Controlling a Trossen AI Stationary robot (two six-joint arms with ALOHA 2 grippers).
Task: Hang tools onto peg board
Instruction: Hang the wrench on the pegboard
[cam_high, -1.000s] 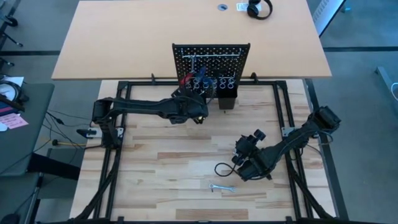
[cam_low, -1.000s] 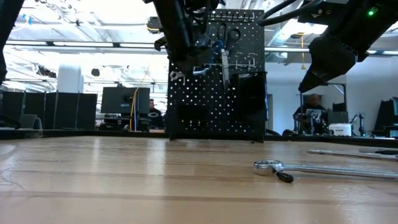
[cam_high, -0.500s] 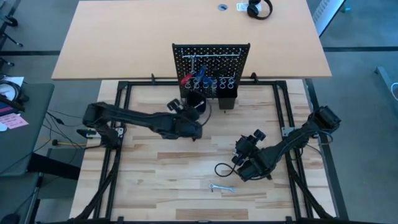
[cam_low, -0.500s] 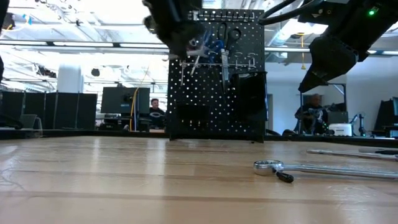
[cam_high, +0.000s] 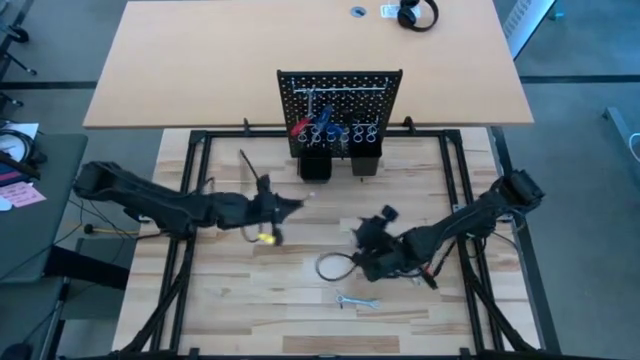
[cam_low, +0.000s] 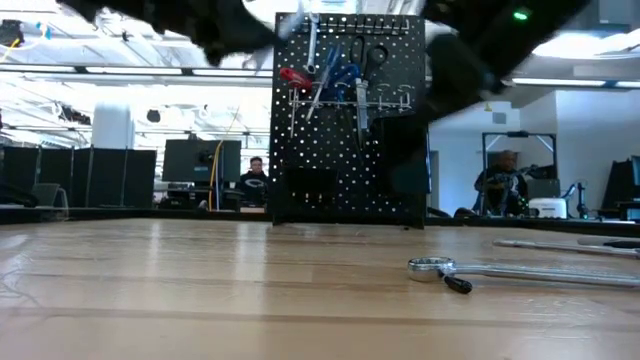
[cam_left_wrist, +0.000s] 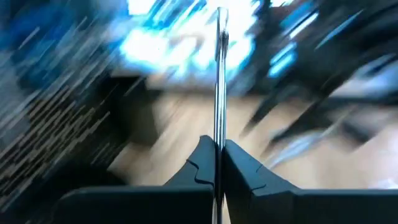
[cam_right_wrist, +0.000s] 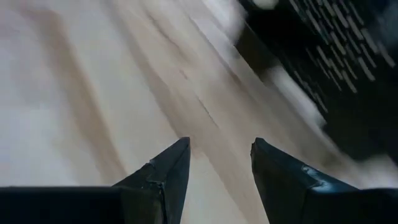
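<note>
The black peg board (cam_high: 340, 98) stands upright at the table's far middle and also shows in the low view (cam_low: 350, 170). A red-handled tool (cam_low: 294, 75), blue-handled tools (cam_low: 332, 72), black scissors (cam_low: 372, 58) and silver tools hang on it. A silver wrench (cam_high: 355, 301) lies flat on the wood near the front; the low view shows it too (cam_low: 520, 268). My left gripper (cam_left_wrist: 219, 155), blurred at the table's left middle (cam_high: 268, 200), is shut on a thin silver tool (cam_left_wrist: 220, 74). My right gripper (cam_right_wrist: 221, 149) is open and empty above the wood right of centre (cam_high: 362, 255). My left gripper pinches the thin silver tool's lower part (cam_left_wrist: 219, 140) between its two fingers. The tool shows edge-on and sticks straight out past the fingertips, clear of the table. Which part of the tool this is cannot be told in the blur.
A black metal frame (cam_high: 185, 250) runs along the table's sides. A looped black cable (cam_high: 330, 267) hangs by my right arm. A small yellow thing (cam_high: 265, 238) shows below my left arm. A tan table (cam_high: 200, 60) with headphones (cam_high: 417, 14) lies beyond the board.
My left gripper has drawn back from the peg board toward the table's left and near edges, still shut on the thin silver tool, moving fast enough to blur. My right gripper has gone toward the table's left, and its cable loop has moved with it.
</note>
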